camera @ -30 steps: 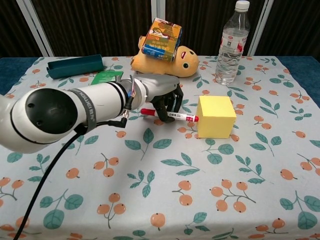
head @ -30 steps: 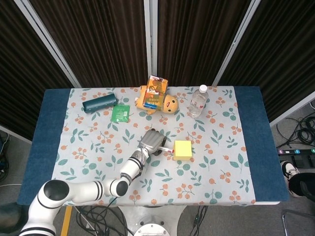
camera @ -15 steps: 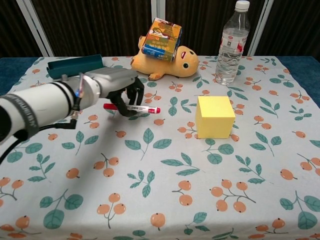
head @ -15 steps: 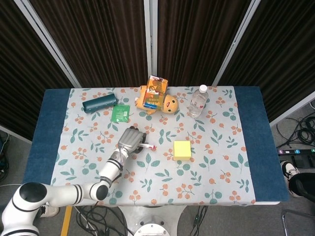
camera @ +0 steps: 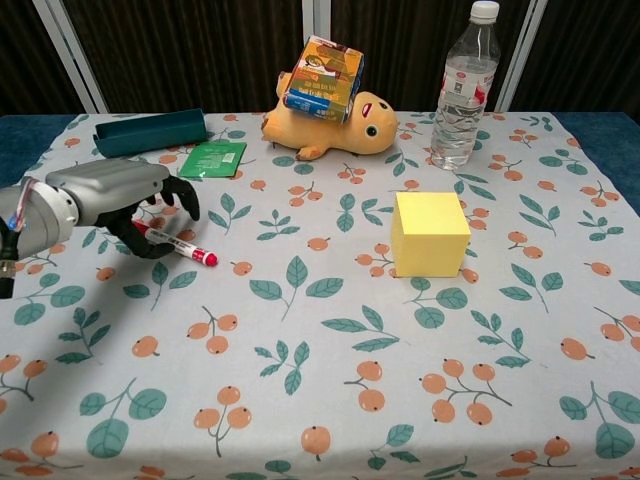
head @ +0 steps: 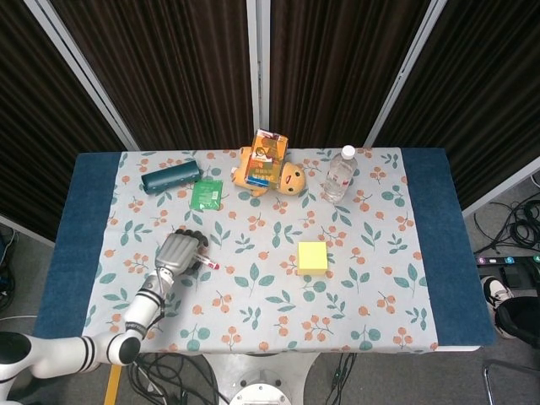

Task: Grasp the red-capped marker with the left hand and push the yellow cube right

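My left hand [head: 179, 252] [camera: 120, 198] is open around the red-capped marker [camera: 179, 243] [head: 205, 263] on the left part of the table, red cap pointing right and slightly down. The yellow cube [head: 313, 257] [camera: 430, 233] stands on the floral tablecloth right of centre, well apart from the marker tip. My right hand is in neither view.
At the back stand a water bottle [head: 339, 175] [camera: 462, 85], a yellow plush toy [camera: 340, 122] with a snack box [camera: 322, 78] on it, a green packet [camera: 213, 158] and a dark teal case [camera: 150, 132]. Blue cloth borders the table [head: 430, 278] on both sides.
My left hand has drawn back to the left with the marker, from right beside the cube to the table's left part. The cube has stayed in place.
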